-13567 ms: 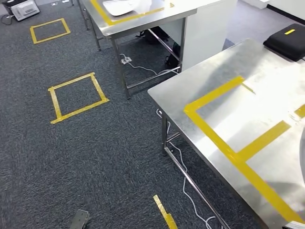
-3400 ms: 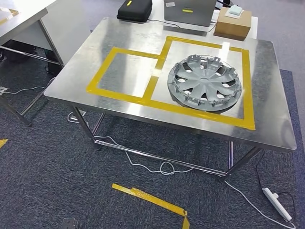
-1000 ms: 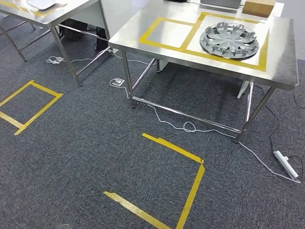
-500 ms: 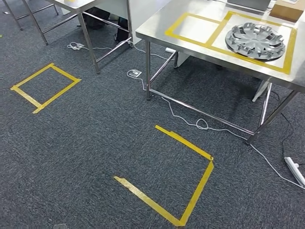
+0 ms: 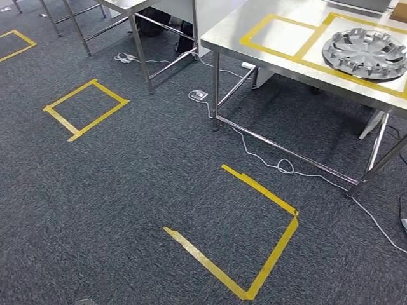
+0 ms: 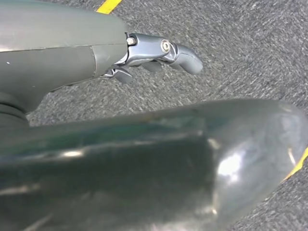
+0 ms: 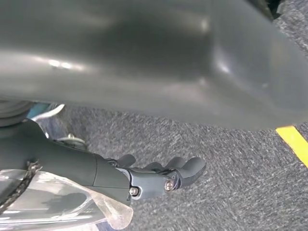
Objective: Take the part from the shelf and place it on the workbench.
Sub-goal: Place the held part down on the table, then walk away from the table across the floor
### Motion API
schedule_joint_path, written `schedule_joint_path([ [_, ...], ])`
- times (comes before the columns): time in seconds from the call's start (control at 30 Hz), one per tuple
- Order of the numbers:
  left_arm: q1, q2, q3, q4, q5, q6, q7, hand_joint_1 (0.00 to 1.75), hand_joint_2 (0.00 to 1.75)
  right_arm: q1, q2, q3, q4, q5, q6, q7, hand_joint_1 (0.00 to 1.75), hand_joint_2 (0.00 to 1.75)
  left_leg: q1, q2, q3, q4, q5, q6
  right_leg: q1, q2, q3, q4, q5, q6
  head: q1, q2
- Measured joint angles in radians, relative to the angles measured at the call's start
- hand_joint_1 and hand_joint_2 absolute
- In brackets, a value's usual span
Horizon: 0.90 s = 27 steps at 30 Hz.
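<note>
camera swung left, workbench (image 5: 269,47) with part (image 5: 367,53) now at upper right

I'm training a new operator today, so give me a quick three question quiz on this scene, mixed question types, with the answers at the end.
1. True or false: the wheel cover lies on the steel workbench inside a yellow tape outline.
2. Multiple choice: the left hand is A) gripping the wheel cover, B) hanging over the carpet holding nothing, C) pressing on the workbench.
3. Fill in: the open-sided yellow tape mark in front of the workbench is stuck to the ____.

Key
1. True.
2. B; its fingers are stretched out with nothing between them, like those of the right hand.
3. Carpet.
</note>
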Motion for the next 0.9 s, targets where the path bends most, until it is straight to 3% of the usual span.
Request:
schedule_joint_path([
  [0.03, 0.001, 0.000, 0.000, 0.000, -0.002, 0.000, -0.001, 0.00, 0.00, 0.002, 0.000, 0.000, -0.003, -0.002, 0.001, -0.001, 0.00, 0.00, 0.004, 0.003, -0.024, 0.056, -0.019, -0.006, 0.000, -0.011, -0.002, 0.001, 0.000, 0.000, 0.000, 0.000],
  [0.07, 0.003, 0.000, 0.000, 0.000, -0.005, 0.000, -0.002, 0.00, 0.00, 0.004, 0.000, 0.000, -0.005, -0.004, 0.002, -0.003, 0.00, 0.00, 0.009, 0.006, -0.031, 0.078, -0.018, -0.011, -0.001, -0.021, -0.003, 0.003, -0.001, 0.001, 0.000, 0.000],
  [0.1, 0.004, 0.001, 0.000, 0.000, -0.007, 0.000, -0.003, 0.00, 0.00, 0.004, 0.000, 0.000, -0.007, -0.006, 0.004, -0.004, 0.00, 0.00, 0.013, 0.009, -0.017, 0.057, 0.003, -0.015, -0.002, -0.031, -0.004, 0.006, -0.002, 0.003, 0.000, 0.000],
  [0.17, 0.005, 0.002, 0.000, 0.000, -0.012, 0.001, -0.003, 0.00, 0.00, 0.005, 0.001, 0.001, -0.010, -0.011, 0.007, -0.006, 0.00, 0.00, 0.019, 0.033, 0.053, -0.075, 0.069, -0.024, -0.005, -0.047, -0.004, 0.014, -0.008, 0.013, -0.001, 0.000],
  [0.2, 0.003, 0.002, 0.000, 0.000, -0.015, 0.002, -0.003, 0.00, 0.00, 0.004, 0.001, 0.002, -0.012, -0.014, 0.009, -0.006, 0.00, 0.00, 0.019, 0.047, 0.084, -0.137, 0.090, -0.022, -0.004, -0.053, -0.008, 0.021, -0.012, 0.020, -0.002, 0.000],
  [0.27, -0.001, -0.001, 0.000, 0.000, -0.020, 0.002, -0.003, 0.00, 0.00, 0.004, 0.001, 0.002, -0.018, -0.021, 0.010, -0.007, 0.00, 0.00, 0.015, 0.062, 0.107, -0.193, 0.098, -0.008, 0.000, -0.065, -0.013, 0.031, -0.018, 0.035, -0.002, 0.000],
  [0.33, 0.000, -0.001, 0.000, 0.000, -0.025, 0.002, -0.003, 0.00, 0.00, 0.004, 0.001, 0.002, -0.022, -0.025, 0.011, -0.007, 0.00, 0.00, 0.010, 0.049, 0.100, -0.194, 0.100, 0.014, -0.002, -0.075, -0.011, 0.031, -0.018, 0.045, 0.001, 0.000],
  [0.4, 0.001, -0.001, 0.001, 0.000, -0.027, 0.004, -0.003, 0.00, 0.00, 0.004, 0.001, 0.002, -0.025, -0.028, 0.011, -0.007, 0.00, 0.00, 0.010, 0.037, 0.095, -0.197, 0.107, 0.030, -0.006, -0.055, -0.023, 0.058, -0.043, 0.055, 0.003, 0.000],
  [0.47, -0.001, -0.001, 0.001, 0.000, -0.028, 0.005, -0.004, 0.00, 0.00, 0.005, 0.001, 0.002, -0.027, -0.030, 0.011, -0.007, 0.00, 0.00, 0.009, 0.024, 0.088, -0.199, 0.114, 0.041, -0.007, -0.013, -0.075, 0.162, -0.108, 0.058, 0.006, 0.000],
  [0.53, -0.003, -0.002, 0.001, 0.000, -0.029, 0.005, -0.004, 0.00, 0.00, 0.006, 0.001, 0.002, -0.029, -0.032, 0.011, -0.007, 0.00, 0.00, 0.003, 0.007, 0.080, -0.198, 0.118, 0.047, -0.003, 0.008, -0.138, 0.294, -0.160, 0.051, 0.007, 0.000],
  [0.57, -0.003, -0.002, 0.001, 0.000, -0.029, 0.005, -0.004, 0.00, 0.00, 0.007, 0.001, 0.002, -0.030, -0.032, 0.011, -0.007, 0.00, 0.00, -0.002, -0.003, 0.078, -0.198, 0.120, 0.049, 0.000, 0.012, -0.155, 0.326, -0.162, 0.045, 0.007, 0.000],
  [0.6, -0.003, -0.002, 0.001, 0.000, -0.029, 0.005, -0.004, 0.00, 0.00, 0.008, 0.001, 0.002, -0.031, -0.032, 0.011, -0.007, 0.00, 0.00, -0.007, -0.013, 0.078, -0.198, 0.121, 0.051, 0.004, 0.016, -0.154, 0.320, -0.143, 0.036, 0.006, 0.000],
  [0.7, -0.006, -0.006, 0.001, 0.001, -0.029, 0.005, -0.005, 0.00, 0.00, 0.009, 0.001, 0.003, -0.036, -0.032, 0.011, -0.007, 0.00, 0.00, -0.016, -0.043, 0.078, -0.198, 0.123, 0.054, 0.028, 0.053, -0.078, 0.146, -0.033, -0.007, 0.004, 0.000],
  [0.77, -0.010, -0.013, 0.001, 0.001, -0.029, 0.005, -0.005, 0.00, 0.00, 0.009, 0.000, 0.003, -0.041, -0.033, 0.011, -0.007, 0.00, 0.00, -0.014, -0.061, 0.071, -0.197, 0.128, 0.051, 0.039, 0.079, -0.039, 0.063, -0.003, -0.030, 0.003, 0.000],
  [0.83, -0.011, -0.018, 0.001, 0.002, -0.030, 0.005, -0.006, 0.00, 0.00, 0.008, 0.001, 0.003, -0.047, -0.032, 0.011, -0.007, 0.00, 0.00, -0.010, -0.079, 0.065, -0.202, 0.136, 0.040, 0.042, 0.070, -0.023, 0.030, -0.001, -0.041, 0.005, 0.000],
  [0.9, -0.009, -0.017, 0.001, 0.003, -0.030, 0.004, -0.006, 0.00, 0.00, 0.008, 0.003, 0.004, -0.049, -0.029, 0.011, -0.006, 0.00, 0.00, -0.011, -0.063, 0.060, -0.193, 0.128, 0.032, 0.034, 0.048, -0.001, -0.010, 0.010, -0.033, 0.003, 0.000],
])
